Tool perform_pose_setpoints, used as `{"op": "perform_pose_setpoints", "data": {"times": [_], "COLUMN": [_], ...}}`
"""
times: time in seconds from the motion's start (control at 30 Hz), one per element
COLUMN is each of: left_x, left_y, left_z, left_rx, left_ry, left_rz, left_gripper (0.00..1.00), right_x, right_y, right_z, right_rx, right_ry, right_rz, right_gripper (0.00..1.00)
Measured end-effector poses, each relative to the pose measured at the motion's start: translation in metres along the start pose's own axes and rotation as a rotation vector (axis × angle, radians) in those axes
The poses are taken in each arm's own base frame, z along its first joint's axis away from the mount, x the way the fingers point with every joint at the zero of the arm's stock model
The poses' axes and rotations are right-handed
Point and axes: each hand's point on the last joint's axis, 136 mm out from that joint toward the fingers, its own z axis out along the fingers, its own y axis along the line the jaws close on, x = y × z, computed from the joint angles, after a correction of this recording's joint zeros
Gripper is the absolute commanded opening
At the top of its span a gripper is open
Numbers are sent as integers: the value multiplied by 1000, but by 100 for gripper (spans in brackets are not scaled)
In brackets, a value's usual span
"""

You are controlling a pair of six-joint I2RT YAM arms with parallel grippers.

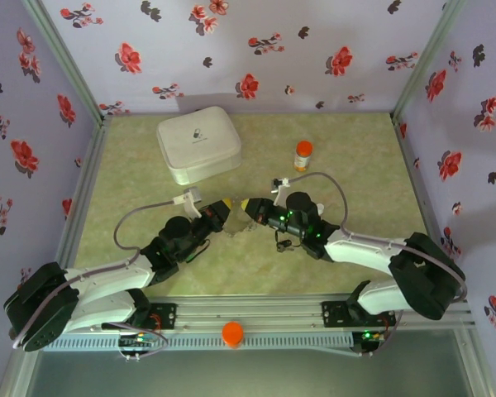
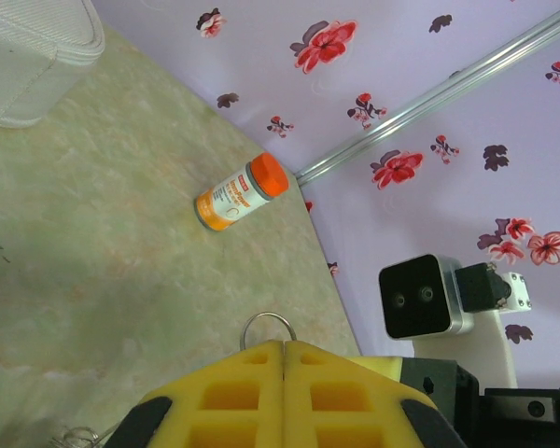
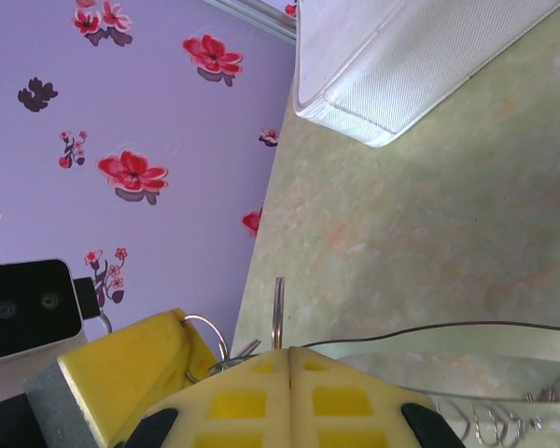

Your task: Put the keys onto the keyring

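Table (image 1: pixel 355 165): mottled green top, flowered walls on three sides. Both pincers sit over its middle, tip to tip and nearly touching.

White case (image 1: pixel 198 145): closed, rounded corners. It lies beyond the left pincer and off to that pincer's left, well apart from its tips.

Left pincer (image 1: pixel 228 204): yellow pads pressed flat together, no gap at the seam. It holds a wire ring, noted below.

Right pincer (image 1: pixel 247 204): yellow pads likewise pressed together, seam tight. The left pincer's pad shows just beside it in the right wrist view.

Black camera block (image 2: pixel 420 296): mounted on the right arm, facing the left pincer from close by.

Pill bottle (image 1: pixel 303 155): orange cap, white label, standing on the table. It is beyond the right pincer, well apart from both sets of tips.

Chain (image 3: pixel 504 425): thin grey metal in loose small loops. It lies on the table under the two pincers, a little to the near side of their tips.

Wire ring (image 2: pixel 267 315): thin and round, sticking out past the left pincer's tips at the seam, pinched there and clear of the table.

Metal sliver (image 3: pixel 278 308): stands straight up at the right pincer's seam. Cannot tell whether it is gripped or only sits behind the pads.
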Motion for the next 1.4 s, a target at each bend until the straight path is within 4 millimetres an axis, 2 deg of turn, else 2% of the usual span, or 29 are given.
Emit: {"op": "perform_pose_setpoints", "data": {"times": [0.2,0.23,0.27,0.3,0.33,0.5,0.63,0.77,0.87,1.0,1.2,1.4], "left_x": [0,0,-1,-1,-1,-1,2,8,17,27,40,43], "left_y": [1,0,0,0,0,0,0,-1,0,-6,-7,-7], "left_z": [-2,-2,-3,-3,-3,-3,-4,-8,-13,-19,-28,-32], "left_rx": [2,4,6,7,6,12,14,44,81,158,217,235], "left_ry": [-2,-3,-4,-4,-4,-6,7,34,60,90,135,146], "left_rz": [0,0,-1,0,0,13,75,182,264,363,449,477], "left_gripper": [0,0,0,0,0,0,0,0,0,0,0,0], "right_x": [-3,-4,-4,-4,-4,-2,-15,-34,-38,-28,7,27], "right_y": [-3,-3,-4,-5,-7,-13,-2,16,22,18,-9,-11], "right_z": [-2,-2,-3,-4,-6,-13,-24,-37,-46,-44,-35,-30], "right_rx": [29,34,39,47,55,105,138,182,238,294,342,305], "right_ry": [7,9,12,14,19,65,119,175,239,368,542,610], "right_rz": [-27,-29,-29,-25,-22,-16,-48,-104,-126,-75,97,194], "right_gripper": [0,3,18,27,32,38,41,51,53,52,54,55]}}
